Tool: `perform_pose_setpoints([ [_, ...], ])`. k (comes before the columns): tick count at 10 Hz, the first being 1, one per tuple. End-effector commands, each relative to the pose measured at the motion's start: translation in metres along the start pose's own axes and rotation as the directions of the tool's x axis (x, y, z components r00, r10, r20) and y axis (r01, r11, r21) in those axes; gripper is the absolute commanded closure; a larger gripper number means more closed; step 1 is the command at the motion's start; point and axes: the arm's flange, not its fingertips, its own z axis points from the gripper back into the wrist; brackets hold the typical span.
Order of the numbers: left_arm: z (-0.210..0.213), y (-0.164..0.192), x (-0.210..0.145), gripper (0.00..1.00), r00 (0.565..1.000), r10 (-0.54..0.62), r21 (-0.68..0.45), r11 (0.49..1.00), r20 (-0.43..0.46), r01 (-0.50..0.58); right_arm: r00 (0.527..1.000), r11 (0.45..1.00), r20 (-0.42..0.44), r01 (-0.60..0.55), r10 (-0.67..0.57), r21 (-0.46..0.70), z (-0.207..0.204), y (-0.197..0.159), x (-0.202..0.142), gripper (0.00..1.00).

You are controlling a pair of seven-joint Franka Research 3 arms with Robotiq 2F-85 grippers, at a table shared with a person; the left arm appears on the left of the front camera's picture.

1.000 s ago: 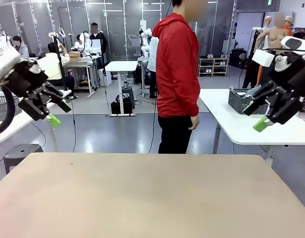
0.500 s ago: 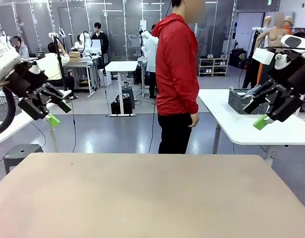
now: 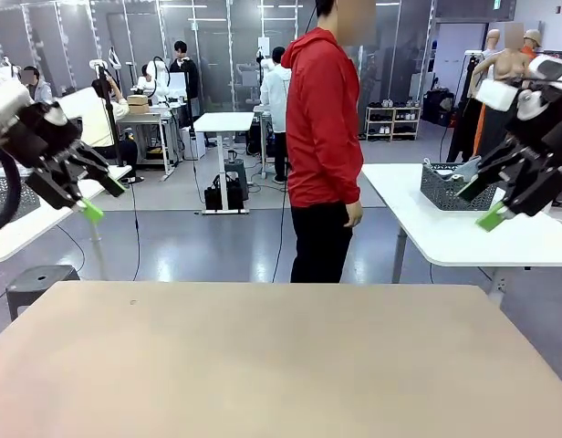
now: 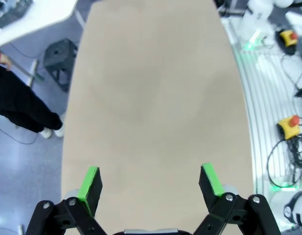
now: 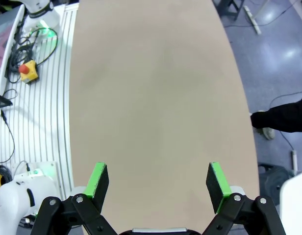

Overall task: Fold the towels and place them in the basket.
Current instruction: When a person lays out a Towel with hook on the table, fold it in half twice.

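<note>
Across the front view: left gripper point(image 3: 104, 199) at 9 o'clock, right gripper point(image 3: 477, 205) at 3 o'clock, both raised, jaws wide, nothing held. Basket point(image 3: 448, 188) on white side table point(image 3: 445, 239) at 3 o'clock, behind right gripper; pale scrap point(image 3: 469, 168) in it, towel or not, cannot tell. Person point(image 3: 325, 137) at 12 o'clock, side-on. Risk, my guess: a descending arm meets the person reaching in with cloth. Left wrist: tan table point(image 4: 156, 98) smooth, matte; stool point(image 4: 58, 61) at 10 o'clock. Right wrist: same top; red button point(image 5: 27, 67) on ribbed metal bench at 9 o'clock.
</note>
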Motion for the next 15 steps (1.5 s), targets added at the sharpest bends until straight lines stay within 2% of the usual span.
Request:
perform_pose_setpoints([
  [1, 0.052, 0.013, 0.007, 0.00, 0.999, 0.017, 0.011, 1.000, -0.044, -0.017, 1.000, 0.998, 0.027, -0.012, 0.013, -0.055, 0.046, 0.001, -0.008, 0.00],
  [3, 0.092, 0.022, 0.008, 0.00, 0.997, 0.037, 0.064, 0.997, -0.062, -0.033, 0.999, 0.997, 0.033, -0.011, 0.014, -0.077, 0.089, 0.000, -0.014, 0.00],
  [5, 0.114, 0.034, 0.003, 0.00, 0.997, 0.029, 0.094, 0.995, -0.070, -0.023, 1.000, 0.998, -0.023, -0.003, 0.001, -0.063, 0.118, -0.002, -0.019, 0.00],
  [7, 0.132, 0.042, -0.006, 0.00, 0.997, 0.042, 0.111, 0.993, -0.063, -0.035, 1.000, 0.999, -0.032, 0.001, -0.002, -0.051, 0.145, -0.005, -0.027, 0.00],
  [11, 0.150, 0.045, -0.013, 0.00, 0.997, 0.056, 0.059, 0.997, -0.058, -0.053, 1.000, 0.999, -0.011, 0.010, -0.010, -0.035, 0.164, -0.011, -0.039, 0.00],
  [15, 0.144, 0.040, -0.010, 0.00, 0.995, 0.064, 0.036, 0.997, -0.082, -0.061, 1.000, 1.000, -0.023, 0.015, -0.016, -0.024, 0.161, -0.012, -0.041, 0.00],
])
